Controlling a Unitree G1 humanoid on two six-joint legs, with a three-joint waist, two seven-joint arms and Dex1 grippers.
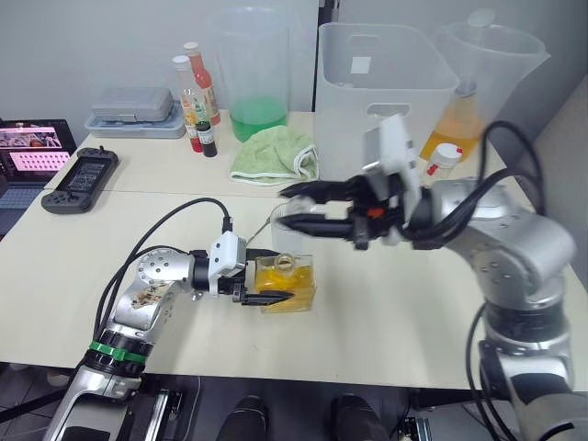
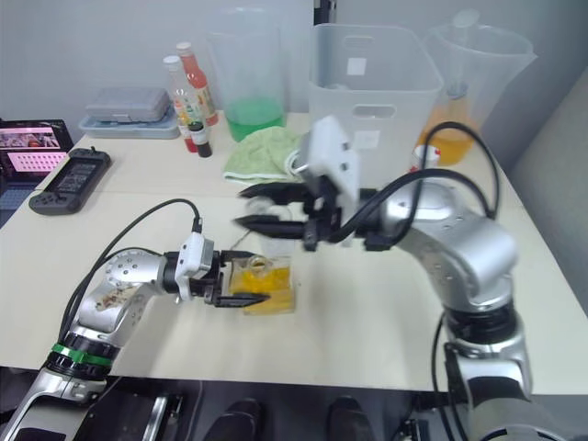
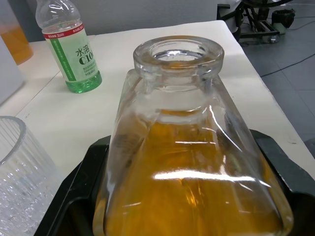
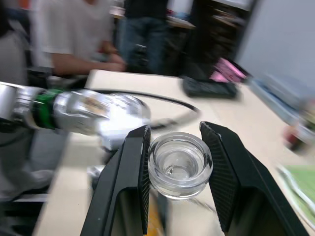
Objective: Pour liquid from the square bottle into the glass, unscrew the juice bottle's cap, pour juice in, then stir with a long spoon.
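A square bottle (image 1: 287, 283) part-filled with amber liquid stands uncapped near the front edge of the table (image 1: 386, 312), clamped between the two black fingers of the left gripper (image 1: 268, 287). Just behind and above it, the right gripper (image 1: 300, 209) grips the bottle's stopper, a small round piece of clear glass seen in the right wrist view, one finger on each side.

The juice bottle (image 3: 70, 50), its label green and white with a red neck band, holds green liquid; it appears in the left wrist view, standing on the table beyond the square bottle.

Along the back edge stand two large clear pitchers, one (image 1: 253, 73) with green liquid low in it, one (image 1: 478, 78) with orange. Between them sits one white bin (image 1: 381, 78). Two sauce bottles (image 1: 197, 87) stand left of the green pitcher, and a green cloth (image 1: 274, 154) lies just in front of it.
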